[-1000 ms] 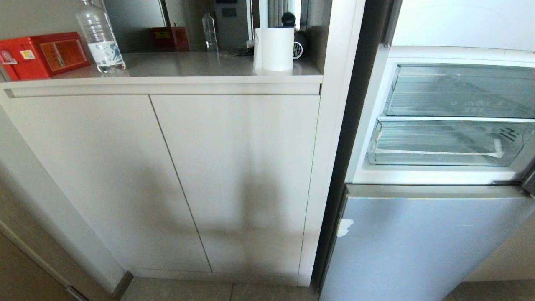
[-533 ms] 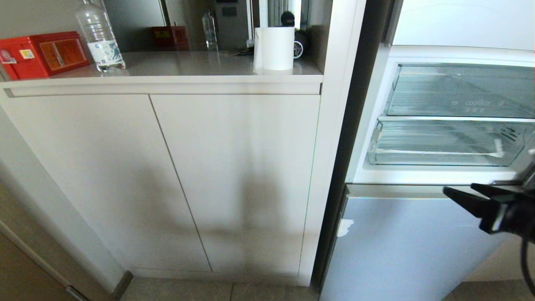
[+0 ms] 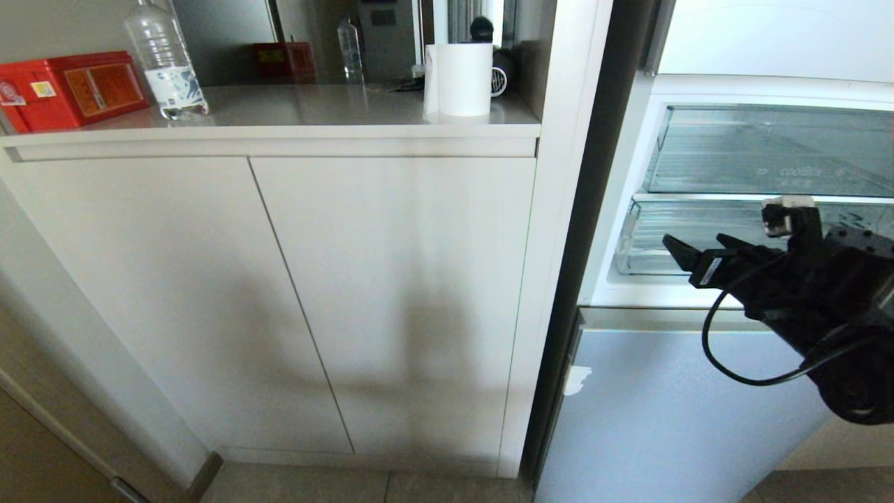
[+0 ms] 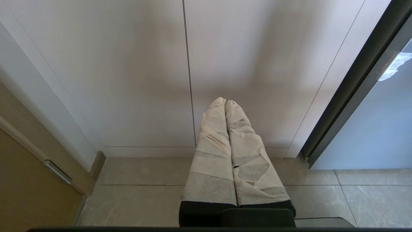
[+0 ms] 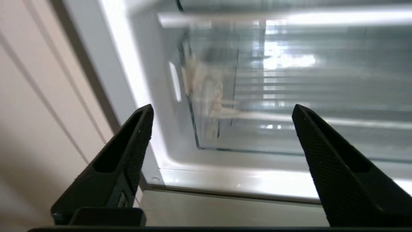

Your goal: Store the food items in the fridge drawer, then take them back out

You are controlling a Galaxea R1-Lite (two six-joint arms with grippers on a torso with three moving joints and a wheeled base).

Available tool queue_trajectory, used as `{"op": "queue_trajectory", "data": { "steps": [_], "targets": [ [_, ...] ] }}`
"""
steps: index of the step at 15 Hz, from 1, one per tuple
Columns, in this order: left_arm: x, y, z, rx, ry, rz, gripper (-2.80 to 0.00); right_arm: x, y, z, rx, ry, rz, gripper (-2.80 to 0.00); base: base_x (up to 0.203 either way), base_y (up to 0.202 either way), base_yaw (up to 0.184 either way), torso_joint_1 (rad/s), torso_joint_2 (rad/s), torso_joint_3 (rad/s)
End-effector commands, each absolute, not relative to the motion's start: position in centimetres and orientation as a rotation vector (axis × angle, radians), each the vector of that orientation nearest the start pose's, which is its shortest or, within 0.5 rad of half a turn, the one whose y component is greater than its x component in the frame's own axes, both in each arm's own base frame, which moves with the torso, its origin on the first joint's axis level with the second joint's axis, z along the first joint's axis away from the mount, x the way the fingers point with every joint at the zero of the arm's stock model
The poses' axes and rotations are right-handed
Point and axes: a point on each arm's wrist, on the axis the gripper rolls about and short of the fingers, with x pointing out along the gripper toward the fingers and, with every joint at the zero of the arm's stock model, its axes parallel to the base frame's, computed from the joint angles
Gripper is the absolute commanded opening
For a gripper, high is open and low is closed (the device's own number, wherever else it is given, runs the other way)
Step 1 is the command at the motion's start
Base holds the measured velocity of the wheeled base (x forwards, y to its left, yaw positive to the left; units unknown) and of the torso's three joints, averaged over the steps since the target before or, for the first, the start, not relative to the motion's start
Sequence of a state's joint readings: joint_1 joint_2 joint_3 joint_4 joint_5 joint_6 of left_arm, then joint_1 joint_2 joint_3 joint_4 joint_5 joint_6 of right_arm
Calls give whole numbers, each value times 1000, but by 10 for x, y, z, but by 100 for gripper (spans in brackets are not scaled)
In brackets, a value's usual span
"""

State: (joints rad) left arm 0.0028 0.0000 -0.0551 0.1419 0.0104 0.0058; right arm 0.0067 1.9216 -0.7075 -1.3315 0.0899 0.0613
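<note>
I have the right pincer (image 3: 688,253) spread wide and empty at about three o'clock in my head view, just in front of the fridge drawer (image 3: 726,241), presumably lined up on its plain front lip. The left pincer (image 4: 225,104) is held clenched in front of the cabinet doors. No food items show anywhere; the drawer's right end is cut off.

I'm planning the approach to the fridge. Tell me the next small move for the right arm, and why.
Probably ease the right gripper forward to the front lip of the fridge drawer and grasp it. The gripper is open and empty, just short of the lip, the drawer sits pushed in, and no food items are in view. The left gripper is shut, parked by the cabinet.
</note>
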Motion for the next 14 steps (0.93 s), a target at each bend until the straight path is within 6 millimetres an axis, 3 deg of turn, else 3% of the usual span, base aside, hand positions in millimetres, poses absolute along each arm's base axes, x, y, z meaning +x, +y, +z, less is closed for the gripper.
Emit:
{"op": "queue_trajectory", "data": {
  "steps": [1,14],
  "targets": [
    [-28,0,76,6,89,14,-280,357,8,134,70,-74,102,0,0,0,0,0,0,0],
    [-28,0,76,6,89,14,-280,412,12,134,86,-165,21,0,0,0,0,0,0,0]
  ]
}}
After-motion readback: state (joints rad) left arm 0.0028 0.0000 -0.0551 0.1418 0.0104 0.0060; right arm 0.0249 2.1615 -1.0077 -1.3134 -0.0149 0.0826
